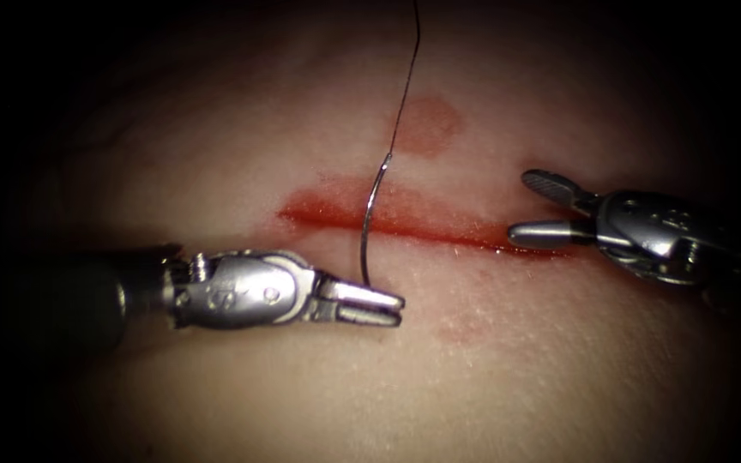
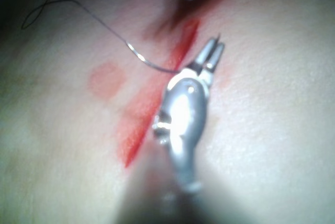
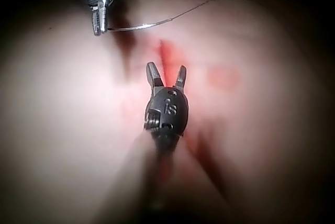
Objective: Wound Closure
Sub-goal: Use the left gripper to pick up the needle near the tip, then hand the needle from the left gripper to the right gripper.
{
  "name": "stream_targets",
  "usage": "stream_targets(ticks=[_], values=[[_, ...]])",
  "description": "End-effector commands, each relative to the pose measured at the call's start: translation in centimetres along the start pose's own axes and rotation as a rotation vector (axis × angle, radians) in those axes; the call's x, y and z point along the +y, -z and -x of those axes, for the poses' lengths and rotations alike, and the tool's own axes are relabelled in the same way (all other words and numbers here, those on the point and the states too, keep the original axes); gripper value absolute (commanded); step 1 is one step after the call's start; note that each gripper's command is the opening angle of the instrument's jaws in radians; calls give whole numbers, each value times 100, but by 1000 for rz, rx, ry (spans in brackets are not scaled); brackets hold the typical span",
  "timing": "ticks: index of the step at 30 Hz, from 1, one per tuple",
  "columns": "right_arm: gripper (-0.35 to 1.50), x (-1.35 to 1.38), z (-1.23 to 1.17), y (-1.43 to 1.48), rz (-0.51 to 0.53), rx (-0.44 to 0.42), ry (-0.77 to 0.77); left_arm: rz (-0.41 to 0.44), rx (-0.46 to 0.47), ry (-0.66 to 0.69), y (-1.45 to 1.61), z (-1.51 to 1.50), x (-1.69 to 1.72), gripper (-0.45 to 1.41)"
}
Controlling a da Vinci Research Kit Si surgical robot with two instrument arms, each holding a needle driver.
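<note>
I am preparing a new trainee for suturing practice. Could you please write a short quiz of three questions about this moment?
1. True or false: the right tool holds the needle.
2. Which part of the needle does the left tool grip? A) near the tip end B) the middle C) the thread end
3. Is the needle in the tissue?

Key: 1. False; its jaws are open, holding nothing. 2. A. 3. No; it arches over the cut.

Thread (image 1: pixel 406 77) cut off by top edge; needle (image 1: pixel 369 225) tip hidden between left fingers (image 1: pixel 381 297).
</note>
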Motion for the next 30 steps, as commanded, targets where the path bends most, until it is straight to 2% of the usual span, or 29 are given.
stream_targets(ticks=[1,10,20,30], values=[[104,-6,4,-15,-20,-12,-3,7,17,-1,-4,6,1,-35],[99,7,10,-41,-106,0,-160,11,122,-23,7,-1,10,-35],[98,14,12,-57,-185,136,-250,-46,229,-41,8,-2,10,-35],[98,5,5,-82,-219,144,-268,-59,220,-55,7,4,11,-35]])
